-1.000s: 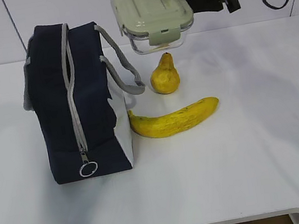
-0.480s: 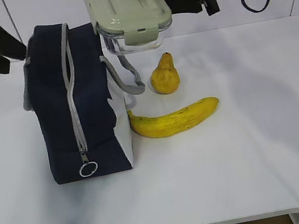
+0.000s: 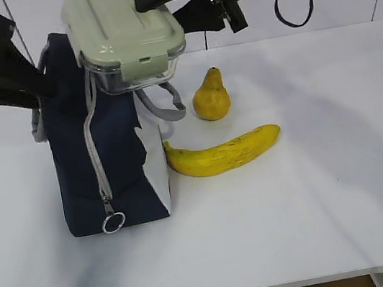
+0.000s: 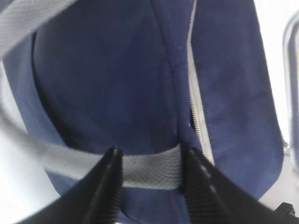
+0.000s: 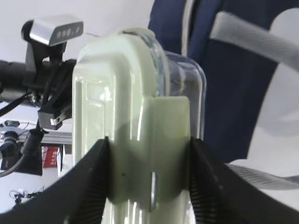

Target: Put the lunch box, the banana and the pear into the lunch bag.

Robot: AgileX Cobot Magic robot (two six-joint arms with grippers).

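Lunch box (image 3: pixel 125 36): clamped by right end effector (image 5: pixel 148 182) above lunch bag (image 3: pixel 103 157), tabletop (image 3: pixel 316 196) left side; left end effector (image 4: pixel 150 175) straddles bag's grey handle (image 4: pixel 149 170), grip uncertain; pear (image 3: pixel 210 97), banana (image 3: pixel 224 153) mid-tabletop.

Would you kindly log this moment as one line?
right gripper: holds lunch box above lunch bag | left gripper: closing on bag handle

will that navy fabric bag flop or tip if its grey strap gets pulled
Probably floppy: the navy fabric lunch bag already creases and leans. Its grey webbing handle looks limp between the left pincer fingers, so pulling likely deforms it or tips it.
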